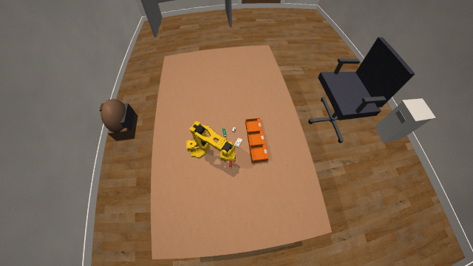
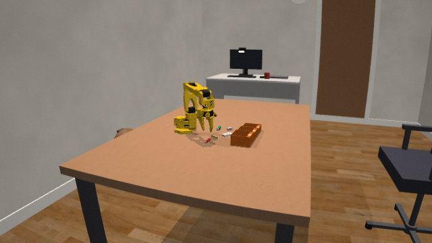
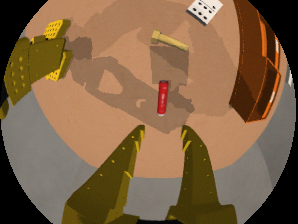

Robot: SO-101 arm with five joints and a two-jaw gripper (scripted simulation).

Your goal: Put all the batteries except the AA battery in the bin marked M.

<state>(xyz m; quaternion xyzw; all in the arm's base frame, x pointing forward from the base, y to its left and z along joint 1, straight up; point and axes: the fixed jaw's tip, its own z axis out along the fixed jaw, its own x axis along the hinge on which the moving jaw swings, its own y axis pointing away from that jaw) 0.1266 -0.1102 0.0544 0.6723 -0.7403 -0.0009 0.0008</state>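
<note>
A small red battery (image 3: pixel 161 96) lies on the table just ahead of my fingertips; it also shows in the overhead view (image 1: pixel 230 164) and the side view (image 2: pixel 207 140). My gripper (image 3: pixel 162 133) hangs above it, pointing down, slightly open and empty; it also shows in the side view (image 2: pixel 207 127). A green battery (image 1: pixel 224 131) lies farther off, near the arm. A row of three orange bins (image 1: pixel 256 140) stands to the right (image 3: pixel 256 63); I cannot read their marks.
A thin brass-coloured piece (image 3: pixel 169 40) lies just past the red battery. A white dotted tile (image 3: pixel 205 7) lies by the bins. A small white thing (image 1: pixel 233 129) lies near the green battery. The arm's yellow base (image 1: pixel 196 145) stands to the left.
</note>
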